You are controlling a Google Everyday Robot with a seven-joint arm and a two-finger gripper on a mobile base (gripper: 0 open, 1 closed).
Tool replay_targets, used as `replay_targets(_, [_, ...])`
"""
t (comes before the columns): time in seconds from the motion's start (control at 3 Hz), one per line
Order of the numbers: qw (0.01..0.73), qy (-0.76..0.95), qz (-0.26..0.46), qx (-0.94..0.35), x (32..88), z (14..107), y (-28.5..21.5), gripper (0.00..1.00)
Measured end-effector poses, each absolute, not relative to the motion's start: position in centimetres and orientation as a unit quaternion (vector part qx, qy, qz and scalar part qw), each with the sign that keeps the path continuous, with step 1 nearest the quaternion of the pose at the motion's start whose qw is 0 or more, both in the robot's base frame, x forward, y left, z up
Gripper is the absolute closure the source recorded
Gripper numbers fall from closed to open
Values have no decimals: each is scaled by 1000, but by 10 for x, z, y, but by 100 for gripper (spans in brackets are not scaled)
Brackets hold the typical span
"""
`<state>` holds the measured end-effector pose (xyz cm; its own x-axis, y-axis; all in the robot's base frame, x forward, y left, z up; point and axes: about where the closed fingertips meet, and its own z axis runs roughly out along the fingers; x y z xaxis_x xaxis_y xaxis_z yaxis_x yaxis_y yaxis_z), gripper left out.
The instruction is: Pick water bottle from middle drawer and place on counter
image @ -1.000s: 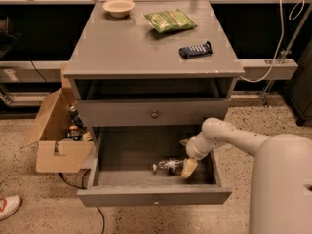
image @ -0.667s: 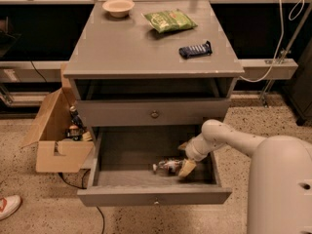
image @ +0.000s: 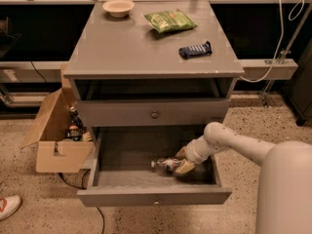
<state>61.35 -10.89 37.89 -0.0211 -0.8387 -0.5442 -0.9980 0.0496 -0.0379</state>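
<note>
Our pincer (image: 181,161) sits low and right of centre in the frame, down inside the open middle drawer (image: 153,197), right at the base end of the water bottle (image: 165,165). We cannot tell whether it is clenched on the bottle or only resting against it. The bottle lies on its side on the drawer's grey floor, white cap pointing left. We judge it light, thin-walled and slick, likely to roll or dent, so a hold across the body near the label, not the tapering neck, seems safest. Left of the drawer, a cardboard box (image: 53,143) holding dark bottles (image: 74,122) stands on the speckled floor (image: 253,126). Above, past a closed drawer front (image: 126,115), the smooth grey table (image: 141,50) carries a dark snack bar (image: 195,49), a green bag (image: 170,20) and, farthest, a pale bowl (image: 119,7), leaving open surface at its near left.
</note>
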Motion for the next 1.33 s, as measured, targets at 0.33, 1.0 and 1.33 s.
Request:
replay_targets(0.33, [278, 638, 180, -695, 588, 459, -108, 97])
replay_targets(1.0, [310, 589, 110, -738, 563, 594, -115, 100])
replay_targets(1.33, [311, 587, 84, -743, 561, 622, -114, 100])
